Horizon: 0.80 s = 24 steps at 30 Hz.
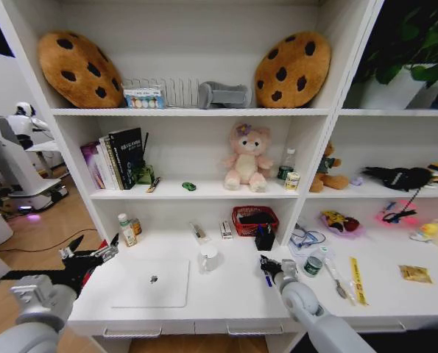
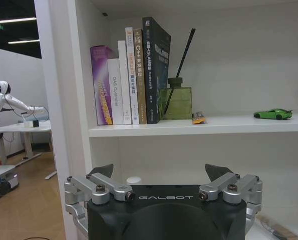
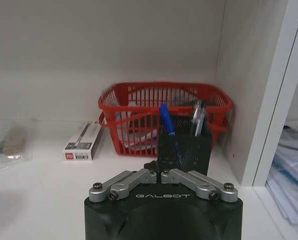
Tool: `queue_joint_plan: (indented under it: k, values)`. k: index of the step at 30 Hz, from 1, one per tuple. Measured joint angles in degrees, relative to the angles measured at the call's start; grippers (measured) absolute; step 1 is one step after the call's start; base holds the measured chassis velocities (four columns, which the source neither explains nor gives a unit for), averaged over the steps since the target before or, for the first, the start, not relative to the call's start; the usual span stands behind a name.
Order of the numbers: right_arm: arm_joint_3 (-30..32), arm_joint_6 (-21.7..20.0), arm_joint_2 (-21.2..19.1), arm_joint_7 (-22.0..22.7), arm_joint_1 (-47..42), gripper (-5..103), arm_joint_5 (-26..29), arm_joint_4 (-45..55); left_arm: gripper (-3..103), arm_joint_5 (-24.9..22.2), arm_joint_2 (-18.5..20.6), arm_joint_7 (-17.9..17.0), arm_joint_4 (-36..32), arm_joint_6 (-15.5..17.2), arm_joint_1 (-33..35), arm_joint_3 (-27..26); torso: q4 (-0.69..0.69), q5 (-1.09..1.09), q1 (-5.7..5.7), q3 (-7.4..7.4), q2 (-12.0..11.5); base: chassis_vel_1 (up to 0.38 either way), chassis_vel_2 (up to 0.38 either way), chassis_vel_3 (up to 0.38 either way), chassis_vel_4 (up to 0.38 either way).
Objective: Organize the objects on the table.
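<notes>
1. The right gripper point(image 1: 269, 267) hovers over the table point(image 1: 226, 301) just in front of the black mesh pen cup point(image 3: 184, 147), its jaws pressed together. A blue pen point(image 1: 268, 279) lies on the table beneath it in the head view, but the jaws are empty.
2. A second blue pen point(image 3: 167, 120) and some silvery ones already stand in the cup, which sits right against the red basket point(image 3: 138, 100).
3. The left gripper point(image 1: 93, 257) hangs off to the left of the cup, beyond the silver laptop point(image 1: 152, 283), jaws wide apart and empty.
4. Risk: the cup is light and narrow-mouthed; a pen tip catching the mesh rim could tip it or shove it into the basket.
5. Risk: the white mug point(image 1: 209, 257), left of the cup, could get clipped by a swinging arm.
</notes>
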Motion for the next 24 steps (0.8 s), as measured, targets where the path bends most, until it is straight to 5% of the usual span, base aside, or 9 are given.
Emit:
queue_joint_plan:
  k: [8, 16, 18, 19, 21, 24]
  values:
    - [0.78, -1.0, -0.55, 0.02, -1.53, 2, 2.96, 0.8, 100, 0.0, 0.0, 0.0, 0.0, 0.0, 0.0, 0.0, -0.01, 0.01, 0.0, 0.0, 0.0, 0.0, 0.0, 0.0, 0.0]
    - [-3.37, -3.5, 0.63, 1.07, 1.13, 34, 8.01, -2.58, 100, 0.0, 0.0, 0.0, 0.0, 0.0, 0.0, 0.0, 0.0, 0.01, 0.0, 0.0, 0.0, 0.0, 0.0, 0.0, 0.0]
    - [-3.89, -3.5, 0.74, 1.13, 1.51, 34, 8.1, -3.06, 100, 0.0, 0.0, 0.0, 0.0, 0.0, 0.0, 0.0, 0.0, 0.01, 0.0, 0.0, 0.0, 0.0, 0.0, 0.0, 0.0]
    - [-4.7, -3.51, 0.99, 1.27, 2.09, 45, 8.21, -3.74, 100, 0.0, 0.0, 0.0, 0.0, 0.0, 0.0, 0.0, 0.0, 0.01, 0.0, 0.0, 0.0, 0.0, 0.0, 0.0, 0.0]
    - [-5.05, -3.54, 1.14, 1.49, 2.34, 45, 8.37, -3.96, 100, 0.0, 0.0, 0.0, 0.0, 0.0, 0.0, 0.0, 0.0, 0.01, 0.0, 0.0, -0.01, 0.0, 0.0, 0.0, 0.0]
    - [-5.89, -3.61, 1.3, 1.81, 2.66, 61, 8.47, -4.22, 100, 0.0, 0.0, 0.0, 0.0, 0.0, 0.0, 0.0, 0.0, 0.01, 0.0, 0.0, 0.0, 0.0, 0.0, 0.0, 0.0]
